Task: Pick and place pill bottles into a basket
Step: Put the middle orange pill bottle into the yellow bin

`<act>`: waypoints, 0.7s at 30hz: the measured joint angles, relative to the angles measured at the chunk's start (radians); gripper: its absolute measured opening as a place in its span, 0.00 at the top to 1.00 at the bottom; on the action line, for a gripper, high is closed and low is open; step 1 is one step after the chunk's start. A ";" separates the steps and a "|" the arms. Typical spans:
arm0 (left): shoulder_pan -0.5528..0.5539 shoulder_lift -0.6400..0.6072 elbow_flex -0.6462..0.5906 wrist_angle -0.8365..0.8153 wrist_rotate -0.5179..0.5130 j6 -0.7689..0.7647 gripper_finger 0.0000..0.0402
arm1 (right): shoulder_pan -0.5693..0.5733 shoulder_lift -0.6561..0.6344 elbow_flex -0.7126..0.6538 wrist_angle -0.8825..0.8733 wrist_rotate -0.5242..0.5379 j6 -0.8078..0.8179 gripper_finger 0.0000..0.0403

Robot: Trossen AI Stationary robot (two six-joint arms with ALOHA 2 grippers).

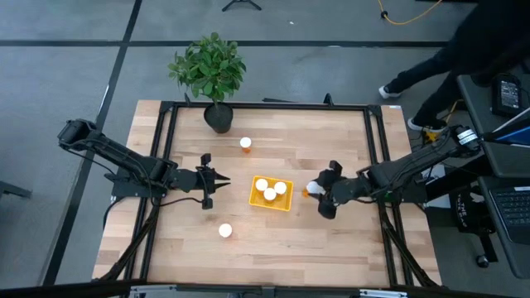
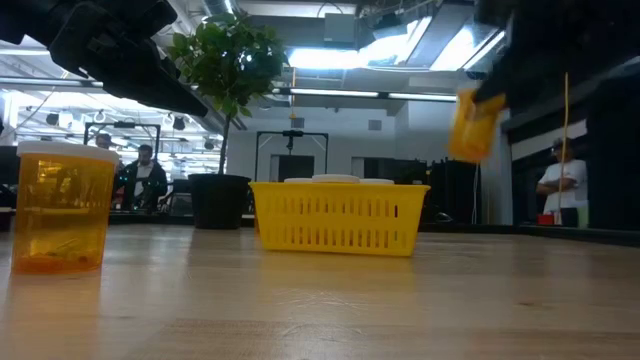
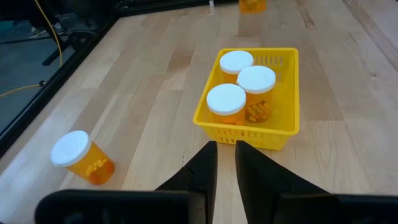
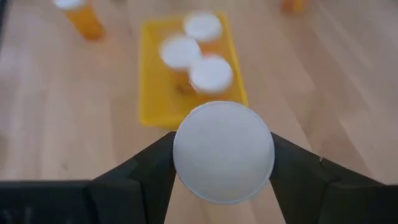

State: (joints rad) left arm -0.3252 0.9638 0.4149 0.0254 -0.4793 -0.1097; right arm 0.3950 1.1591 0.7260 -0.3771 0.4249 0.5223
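1. Right wrist view shows a pill bottle [image 4: 223,151] clamped between the right end effector [image 4: 223,163] fingers, white cap toward the camera, held off the worktop [image 1: 273,240] just beside the yellow basket [image 1: 257,199]; the low view confirms it hangs in the air.
2. Handling, as a judgement: small, light, rigid plastic with a smooth round body, so it may slip or twist. A hold across the body below the cap looks safest.
3. Three bottles [image 3: 239,84] already stand in the basket, crowding one half; the free space lies beside them, and a careless lowering could knock their caps.
4. Two more bottles stand loose on the worktop: one [image 1: 245,143] near the plant pot [image 1: 218,117], another [image 1: 224,231] toward the front edge.
5. Left end effector [image 1: 229,180] waits on the basket's other side, fingers narrow with nothing between them, pointed at the basket and close enough to matter.
6. Beyond the worktop a person's legs [image 1: 422,70] show.
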 joint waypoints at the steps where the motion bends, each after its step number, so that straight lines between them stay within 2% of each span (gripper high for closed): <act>1: 0.000 0.000 0.000 0.000 0.000 0.000 0.87 | 0.000 0.000 0.006 0.024 -0.001 -0.024 0.44; 6: 0.000 0.000 0.000 0.000 0.001 0.000 0.87 | 0.000 0.000 0.013 0.105 -0.009 -0.080 0.44; 21: 0.000 0.000 0.000 0.001 0.002 0.000 0.87 | 0.003 0.045 0.012 0.295 -0.079 -0.098 0.44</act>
State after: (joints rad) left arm -0.3253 0.9638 0.4149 0.0268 -0.4774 -0.1097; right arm 0.3977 1.2044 0.7383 -0.0820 0.3455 0.4241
